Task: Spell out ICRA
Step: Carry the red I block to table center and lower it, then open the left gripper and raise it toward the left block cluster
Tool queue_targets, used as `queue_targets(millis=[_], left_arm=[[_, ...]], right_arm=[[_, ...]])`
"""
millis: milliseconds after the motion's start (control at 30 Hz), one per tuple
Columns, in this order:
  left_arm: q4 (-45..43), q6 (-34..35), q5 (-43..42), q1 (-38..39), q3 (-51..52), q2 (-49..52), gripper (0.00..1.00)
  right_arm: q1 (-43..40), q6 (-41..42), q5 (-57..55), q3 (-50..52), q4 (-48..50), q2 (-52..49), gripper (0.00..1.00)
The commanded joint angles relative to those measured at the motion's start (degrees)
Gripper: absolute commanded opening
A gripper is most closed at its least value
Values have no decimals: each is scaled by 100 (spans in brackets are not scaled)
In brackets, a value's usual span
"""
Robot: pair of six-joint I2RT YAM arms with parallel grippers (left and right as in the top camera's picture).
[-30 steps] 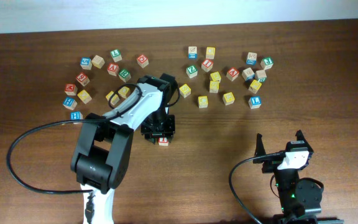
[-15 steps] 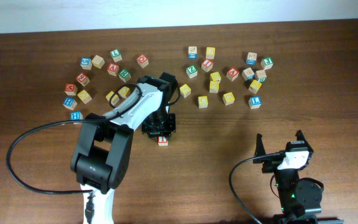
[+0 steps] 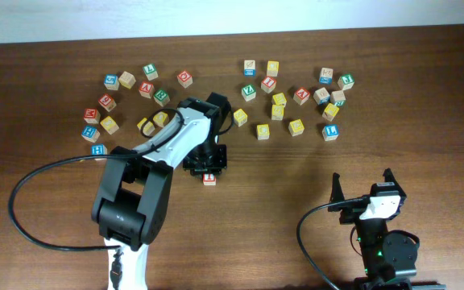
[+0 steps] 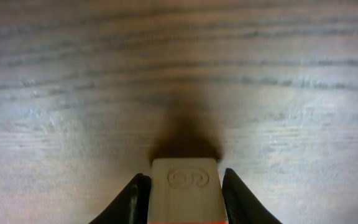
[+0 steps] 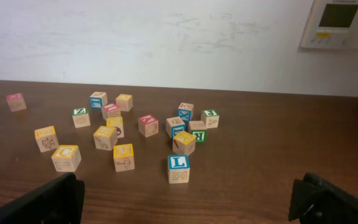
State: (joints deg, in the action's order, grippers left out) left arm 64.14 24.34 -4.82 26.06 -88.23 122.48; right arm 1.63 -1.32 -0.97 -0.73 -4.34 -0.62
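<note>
left gripper, clamped on red-edged cube, nudged slightly toward far blocks.

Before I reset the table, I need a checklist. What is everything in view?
table: one, dark brown wood, under everything
left block group: about thirteen, pale wood edged red, blue, green or yellow, far left, partly behind the arm
right block group: about sixteen, same colours, far side, right of centre
red-edged block: one, pale wood, alone mid-table
wall: one, white, behind the table
wall panel: one, off-white, on the wall
cables: two, black, by the arms
left gripper: one, black, closed on the red-edged block
right gripper: one, black, open and empty, near right
</note>
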Motion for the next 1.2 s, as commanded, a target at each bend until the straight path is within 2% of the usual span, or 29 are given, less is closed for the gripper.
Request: queue_targets(millis=[0, 167, 267, 433, 533, 567, 600, 633, 700, 900, 1067, 1167], left_arm=[[-22, 48, 11, -39, 37, 85, 31], [0, 46, 13, -39, 15, 85, 45], [188, 44, 17, -52, -243, 83, 49], [997, 42, 398, -190, -1246, 83, 54], [1792, -87, 533, -479, -2291, 83, 59], [2004, -87, 531, -614, -2634, 83, 64], [2155, -85, 533, -748, -2900, 83, 90], [2317, -87, 533, -940, -3202, 83, 99], [2470, -87, 531, -1416, -3554, 83, 99], [2422, -85, 573, -2664, -3541, 85, 99], [2243, -85, 634, -3285, -3539, 87, 99], [2033, -87, 638, -3392, -3534, 96, 99]], right_arm=[[-15, 26, 13, 42, -35, 42, 98], [-15, 26, 15, 42, -35, 42, 98], [-15, 24, 13, 42, -35, 42, 98], [-15, 24, 13, 42, -35, 42, 98], [-15, 26, 13, 42, -35, 42, 98], [-15, 26, 15, 42, -35, 42, 98], [-15, 26, 13, 42, -35, 42, 98], [-15, 26, 13, 42, -35, 42, 98], [-15, 26, 13, 42, -35, 42, 98], [-15, 26, 13, 42, -35, 42, 98], [-15, 26, 15, 42, -35, 42, 98], [-15, 26, 15, 42, -35, 42, 98]])
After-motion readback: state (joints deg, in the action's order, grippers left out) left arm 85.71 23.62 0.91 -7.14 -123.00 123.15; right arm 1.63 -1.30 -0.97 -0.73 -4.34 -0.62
